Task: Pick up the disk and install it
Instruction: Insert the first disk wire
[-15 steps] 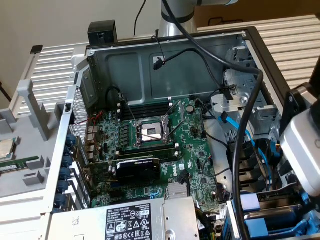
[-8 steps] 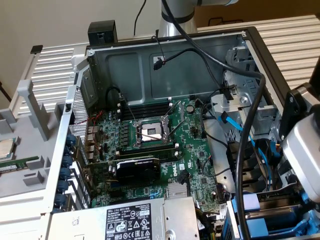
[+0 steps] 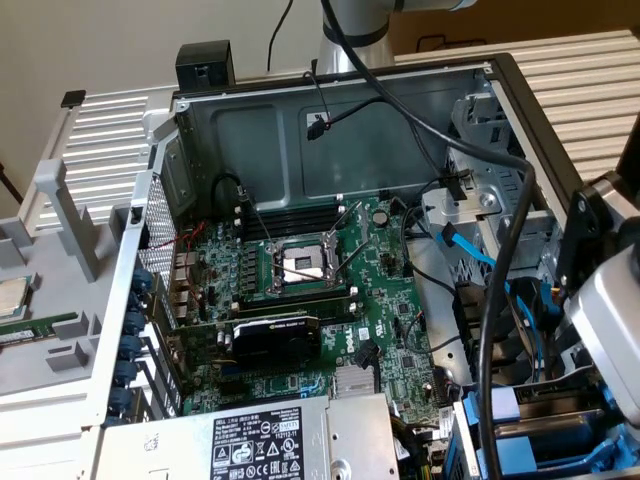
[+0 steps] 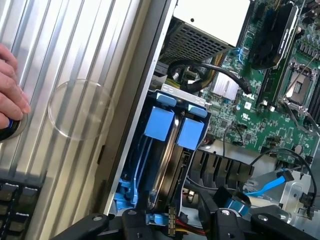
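Note:
The disk (image 4: 167,165) stands edge-on in the drive bay (image 4: 130,165) at the corner of the open computer case, its silver metal side flanked by bright blue carrier plastic. Two blue tabs (image 4: 161,122) sit side by side at the bay's far end. My gripper (image 4: 172,222) is at the disk's near end, and its black fingers (image 4: 131,220) stand open on either side of it. In the exterior view my arm's wrist (image 3: 610,330) hangs over the drive bay (image 3: 520,420) at the lower right, hiding the gripper.
The motherboard (image 3: 320,270), black graphics card (image 3: 275,340) and power supply (image 3: 260,440) fill the case. A thick black cable (image 3: 490,300) drapes across it. A blue data cable (image 4: 270,185) lies beside the bay. A person's hand (image 4: 10,100) rests on the ribbed metal surface (image 4: 75,50) near a keyboard (image 4: 15,200).

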Controlling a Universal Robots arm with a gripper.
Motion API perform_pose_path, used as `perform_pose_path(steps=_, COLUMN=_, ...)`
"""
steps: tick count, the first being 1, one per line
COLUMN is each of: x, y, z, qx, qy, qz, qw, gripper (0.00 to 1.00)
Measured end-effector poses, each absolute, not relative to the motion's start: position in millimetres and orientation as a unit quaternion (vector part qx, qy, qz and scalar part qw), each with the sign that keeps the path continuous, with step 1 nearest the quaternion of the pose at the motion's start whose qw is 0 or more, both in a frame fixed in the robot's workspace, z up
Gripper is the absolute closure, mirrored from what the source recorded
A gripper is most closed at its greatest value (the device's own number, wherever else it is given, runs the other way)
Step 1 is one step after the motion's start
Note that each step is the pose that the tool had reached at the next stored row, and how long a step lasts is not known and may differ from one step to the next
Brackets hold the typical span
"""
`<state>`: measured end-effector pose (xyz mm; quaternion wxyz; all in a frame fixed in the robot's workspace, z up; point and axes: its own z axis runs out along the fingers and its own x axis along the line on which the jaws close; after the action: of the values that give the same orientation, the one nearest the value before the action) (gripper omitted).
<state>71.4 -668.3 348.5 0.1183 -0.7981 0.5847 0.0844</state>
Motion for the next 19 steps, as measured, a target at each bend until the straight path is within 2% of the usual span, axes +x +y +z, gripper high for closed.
perform_pose_path(steps=10, x=78.3, y=-669.8, z=347.2, qx=-0.805, qy=0.573, qz=0.092, qw=0.124, gripper=0.49)
perform_pose_path(steps=19, x=78.4, y=-669.8, z=342.9, qx=-0.806, qy=0.57, qz=0.1, qw=0.121, gripper=0.49)
